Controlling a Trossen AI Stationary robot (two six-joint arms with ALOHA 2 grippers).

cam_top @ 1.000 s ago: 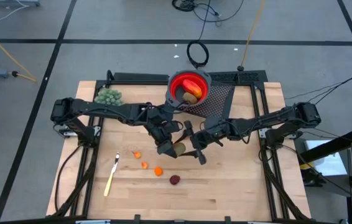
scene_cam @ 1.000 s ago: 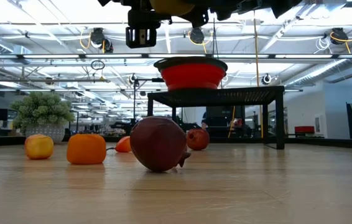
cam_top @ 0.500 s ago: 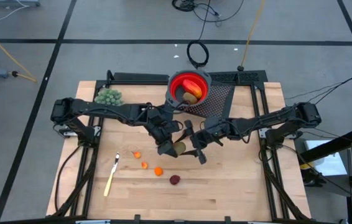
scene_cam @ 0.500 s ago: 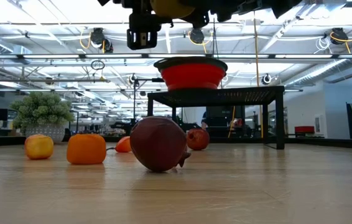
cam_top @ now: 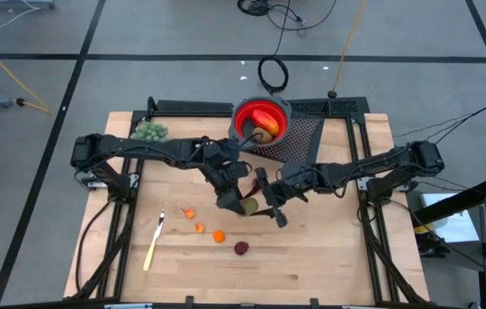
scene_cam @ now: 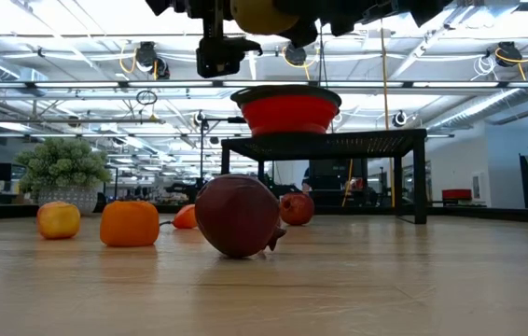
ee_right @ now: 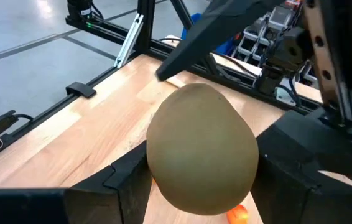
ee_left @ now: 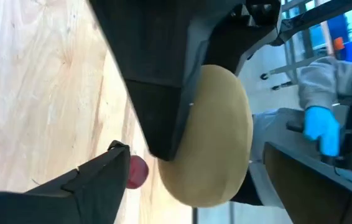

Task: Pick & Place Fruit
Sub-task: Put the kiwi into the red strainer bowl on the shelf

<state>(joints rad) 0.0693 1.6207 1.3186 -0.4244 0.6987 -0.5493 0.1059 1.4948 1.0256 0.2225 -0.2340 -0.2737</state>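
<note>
Writing is nowhere legible. Brownish-green oval fruit [ee_right: 202, 149] is clamped by the right gripper [cam_top: 260, 206] above mid-table, beside the spread-fingered left gripper [cam_top: 231, 193]; other fruits lie on the wood [cam_top: 329, 257] near them.

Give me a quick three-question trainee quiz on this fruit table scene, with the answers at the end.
1. True or false: the red bowl sits directly on the wooden table.
2. What is clamped in the jaws of the right gripper, above the table? A) a dark red ball B) a brownish-green oval fruit C) a tiny orange bit
3. Fill in: the bushy green clump lies beside the ___ arm.

Key: 1 false, it stands raised on a black mesh stand. 2 B. 3 left.
</note>
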